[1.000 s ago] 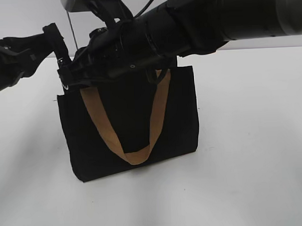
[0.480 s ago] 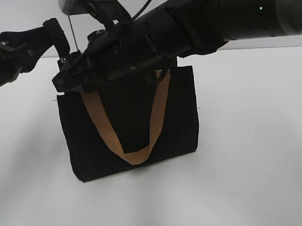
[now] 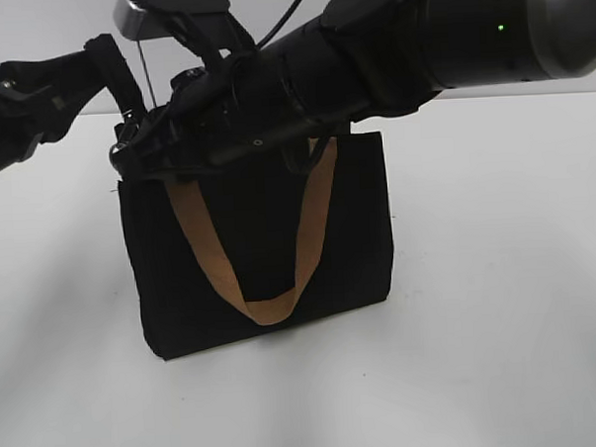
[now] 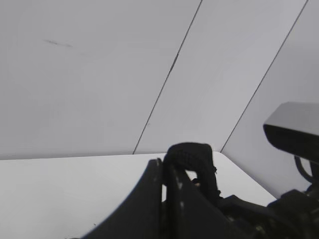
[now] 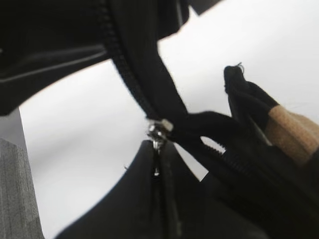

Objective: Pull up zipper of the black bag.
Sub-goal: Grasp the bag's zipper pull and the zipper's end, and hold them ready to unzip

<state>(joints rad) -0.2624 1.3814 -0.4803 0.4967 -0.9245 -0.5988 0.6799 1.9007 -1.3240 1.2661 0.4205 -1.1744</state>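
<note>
Exterior view: a square black cloth bag with a tan strap handle standing upright on a plain white table. A pale wall behind. Big black right arm coming in from the upper right, across the top of the bag. Right gripper down at the bag's top left corner, right where the black zipper line ends. Too dark there to tell if the fingers pinch anything. Black left gripper up and to the left, just above that same corner; spread or pressed together, cannot tell.

Left wrist view: mostly a light grey wall with thin dark seams. White table low down. Two dark gripper fingers close side by side at the bottom, with a black fabric loop just behind them. Gap between them hard to judge.

Right wrist view: black zipper teeth running down to a small silvery metal pull tab. Dark right gripper fingers pressed together, pinching that tab from below. Black bag cloth and a bit of tan strap on the right. White table blurry behind.
</note>
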